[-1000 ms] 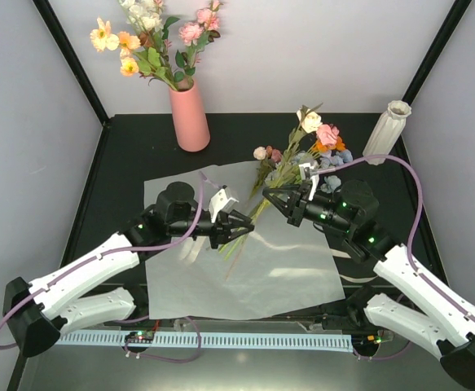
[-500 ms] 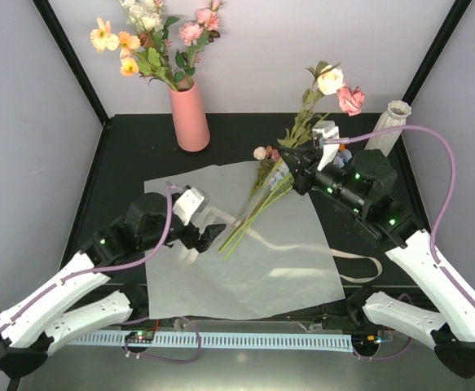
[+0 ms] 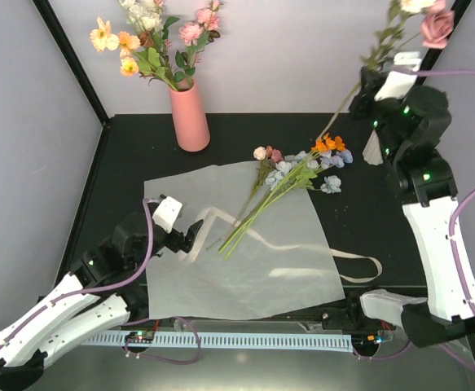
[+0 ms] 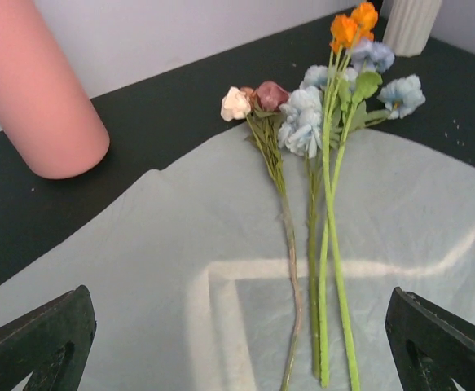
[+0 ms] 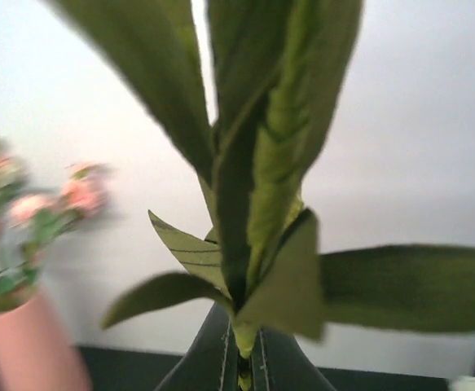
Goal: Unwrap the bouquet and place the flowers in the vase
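The flowers (image 3: 290, 175) are light and springy. Their thin green stems look like wire under plastic, stiff enough to stay straight when lifted but easy to bend. The cloth heads would crush or snag, so the safest hold is low on a bare stem, below the leaves, with the head left free.

The right end effector (image 3: 366, 81) is closed on one such stem (image 3: 384, 45) and holds it high at the far right. The stem's pink and cream heads are at the top of the overhead view, and the wrist view shows the fingers (image 5: 221, 358) pinched together on the stem under broad green leaves. The white ribbed vase (image 4: 412, 24) stands below and behind that arm, at the far right of the table (image 3: 123, 163), and its narrow neck will likely call for a near-vertical approach.

The other stems lie loose on the spread white paper (image 3: 253, 261): light blue clusters, orange heads, and one small cream and dusty pink pair, heads toward the vase. A cream ribbon (image 3: 359, 261) trails off the paper's right edge. The left end effector (image 3: 186, 236) hovers wide open and empty above the paper's left part, near the cut ends.
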Controlling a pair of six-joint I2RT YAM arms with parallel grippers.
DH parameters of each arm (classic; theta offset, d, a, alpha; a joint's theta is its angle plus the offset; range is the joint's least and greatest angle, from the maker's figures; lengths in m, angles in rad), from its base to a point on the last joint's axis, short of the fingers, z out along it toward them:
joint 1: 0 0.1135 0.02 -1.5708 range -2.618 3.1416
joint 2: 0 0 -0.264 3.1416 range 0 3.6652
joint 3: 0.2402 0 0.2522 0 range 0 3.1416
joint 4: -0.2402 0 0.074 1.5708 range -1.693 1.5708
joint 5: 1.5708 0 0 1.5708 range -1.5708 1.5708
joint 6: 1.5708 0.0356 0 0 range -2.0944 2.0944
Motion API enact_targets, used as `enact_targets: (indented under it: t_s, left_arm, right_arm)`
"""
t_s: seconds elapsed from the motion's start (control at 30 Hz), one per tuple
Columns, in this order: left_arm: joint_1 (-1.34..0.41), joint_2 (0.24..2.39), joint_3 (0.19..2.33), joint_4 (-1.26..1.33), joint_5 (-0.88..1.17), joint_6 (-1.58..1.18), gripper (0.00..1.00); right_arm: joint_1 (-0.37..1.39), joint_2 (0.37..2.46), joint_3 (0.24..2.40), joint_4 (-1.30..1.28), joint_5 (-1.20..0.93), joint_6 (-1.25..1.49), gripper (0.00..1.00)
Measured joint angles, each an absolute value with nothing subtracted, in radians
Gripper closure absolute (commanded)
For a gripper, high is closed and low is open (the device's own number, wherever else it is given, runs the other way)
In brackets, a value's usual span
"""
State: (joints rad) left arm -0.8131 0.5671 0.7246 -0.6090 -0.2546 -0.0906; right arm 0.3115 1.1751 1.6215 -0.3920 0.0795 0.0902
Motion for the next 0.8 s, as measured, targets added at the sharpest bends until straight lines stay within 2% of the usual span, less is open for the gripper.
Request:
enact_targets:
  t_s: [0.17,0.37,0.8]
  left_arm:
    - [-0.813,0.501,0.622,-0.519,-0.250,-0.099,0.01]
    - [-0.813,0.480,0.602,-0.477,-0.246,-0.095,0.01]
    - [-0.813,0.473,0.590,-0.435,-0.230,-0.051,0.01]
  right_arm:
    - [0.126,1.288,1.775,-0.418,0.135,0.071,0.99]
    - [-0.038,1.422,1.924,-0.435,0.188,0.063,0.98]
    - [-0.229,1.584,2.046,-0.413,0.225,0.069,0.98]
